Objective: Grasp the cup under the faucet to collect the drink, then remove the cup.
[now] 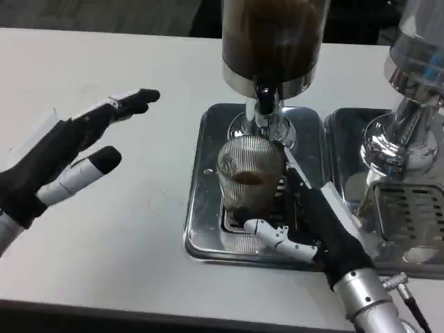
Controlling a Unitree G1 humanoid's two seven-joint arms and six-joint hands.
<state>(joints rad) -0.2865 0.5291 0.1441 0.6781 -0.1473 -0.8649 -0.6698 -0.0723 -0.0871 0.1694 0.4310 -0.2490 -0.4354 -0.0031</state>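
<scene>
A ribbed clear glass cup point(250, 180) stands on the steel drip tray point(201, 208) right under the faucet point(264, 104) of the dark drink dispenser point(274, 41). Some brown drink sits in the cup's lower half. My right hand point(316, 229) lies on the tray beside the cup, fingers along its right side and thumb curving round its front base. I cannot tell whether they touch the glass. My left hand point(62, 152) hovers over the white table at the left, fingers spread, holding nothing.
A second dispenser point(409, 104) with its own drip tray point(402, 208) stands at the right, close to my right forearm. The white table point(139, 243) stretches out to the left and front of the tray.
</scene>
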